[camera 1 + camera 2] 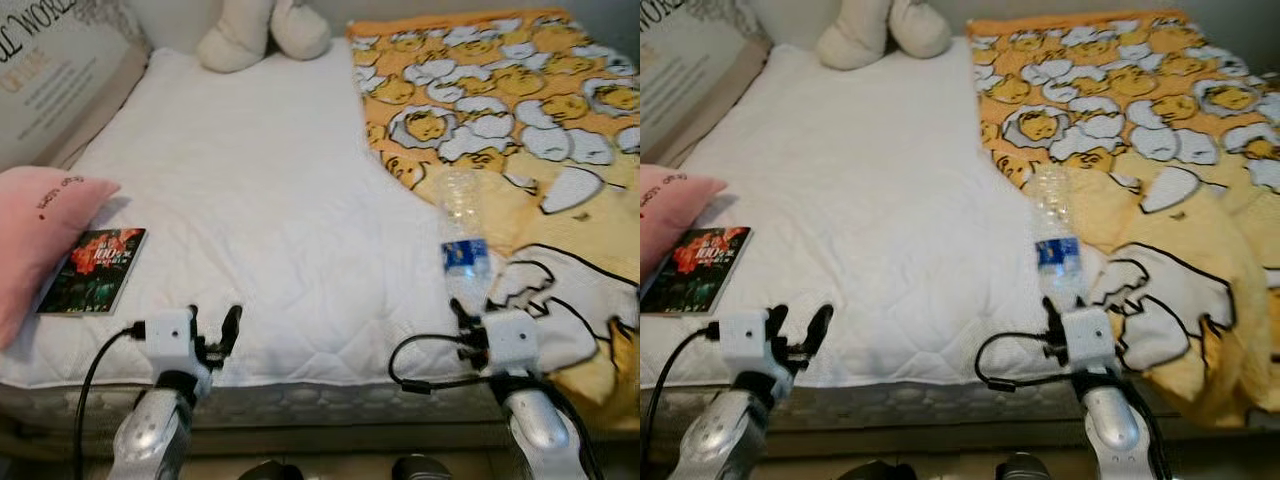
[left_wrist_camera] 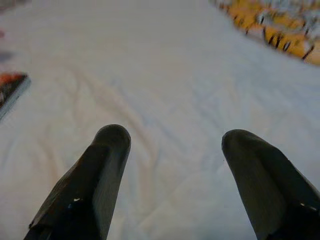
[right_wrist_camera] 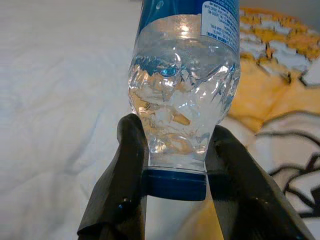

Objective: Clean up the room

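Observation:
A clear plastic bottle (image 1: 462, 235) with a blue label and blue cap sticks up over the bed's front right, where the white mattress (image 1: 250, 180) meets the yellow blanket (image 1: 520, 120). My right gripper (image 1: 470, 310) is shut on its neck, just above the cap. The right wrist view shows the bottle (image 3: 182, 100) pinched between both black fingers (image 3: 127, 170). My left gripper (image 1: 212, 325) hovers open over the mattress's front edge with nothing between its fingers (image 2: 95, 175). A dark book (image 1: 95, 270) with red flowers lies flat to its left.
A pink pillow (image 1: 40, 225) rests at the bed's left edge beside the book. A cream plush toy (image 1: 262, 30) sits at the head of the bed. A printed cushion or board (image 1: 50, 70) leans at the far left.

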{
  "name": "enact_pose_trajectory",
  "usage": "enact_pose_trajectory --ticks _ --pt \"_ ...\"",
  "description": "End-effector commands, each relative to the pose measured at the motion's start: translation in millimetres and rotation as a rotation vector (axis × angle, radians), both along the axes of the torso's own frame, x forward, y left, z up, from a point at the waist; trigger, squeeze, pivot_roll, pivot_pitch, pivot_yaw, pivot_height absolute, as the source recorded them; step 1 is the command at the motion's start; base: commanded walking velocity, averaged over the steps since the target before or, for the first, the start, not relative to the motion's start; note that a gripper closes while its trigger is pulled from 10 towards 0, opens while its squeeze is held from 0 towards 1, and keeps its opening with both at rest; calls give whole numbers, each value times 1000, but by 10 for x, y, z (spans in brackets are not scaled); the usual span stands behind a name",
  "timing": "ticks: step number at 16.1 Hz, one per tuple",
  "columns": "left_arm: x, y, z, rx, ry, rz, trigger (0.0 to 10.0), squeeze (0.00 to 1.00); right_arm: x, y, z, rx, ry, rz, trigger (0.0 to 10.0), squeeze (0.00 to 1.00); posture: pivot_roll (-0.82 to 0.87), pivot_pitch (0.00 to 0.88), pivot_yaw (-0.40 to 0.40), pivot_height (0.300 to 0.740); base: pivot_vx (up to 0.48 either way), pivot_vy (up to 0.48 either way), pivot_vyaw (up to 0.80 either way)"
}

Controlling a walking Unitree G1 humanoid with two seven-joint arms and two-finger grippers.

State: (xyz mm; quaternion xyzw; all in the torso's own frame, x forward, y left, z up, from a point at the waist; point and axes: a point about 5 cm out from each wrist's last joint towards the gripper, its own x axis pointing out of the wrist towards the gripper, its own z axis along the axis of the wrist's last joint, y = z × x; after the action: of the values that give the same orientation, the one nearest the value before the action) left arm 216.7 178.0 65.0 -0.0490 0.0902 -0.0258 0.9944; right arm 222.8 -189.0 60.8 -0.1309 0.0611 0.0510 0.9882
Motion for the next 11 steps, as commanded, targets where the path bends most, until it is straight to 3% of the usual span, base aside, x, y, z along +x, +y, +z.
enact_pose_trajectory --ticks 1,3,5,8,11 --pt "63 16 -16 -5 -12 40 10000 0 134 73 87 2 -29 43 10000 0 -157 0 114 740 0 0 0" --pt "161 -64 -29 -25 -25 53 10000 0 352 53 156 34 -18 33 10000 0 -166 0 102 740 0 141 0" --pt "200 -100 -45 -28 -24 50 10000 0 449 54 191 47 -2 34 10000 0 -168 0 98 740 -321 354 747" --pt "282 -105 -11 4 -49 26 10000 0 520 166 163 64 9 74 10000 0 -160 0 98 740 -397 216 715" --pt "314 -99 21 25 -77 15 10000 0 512 122 68 78 40 46 10000 0 -162 0 110 740 -477 0 706"
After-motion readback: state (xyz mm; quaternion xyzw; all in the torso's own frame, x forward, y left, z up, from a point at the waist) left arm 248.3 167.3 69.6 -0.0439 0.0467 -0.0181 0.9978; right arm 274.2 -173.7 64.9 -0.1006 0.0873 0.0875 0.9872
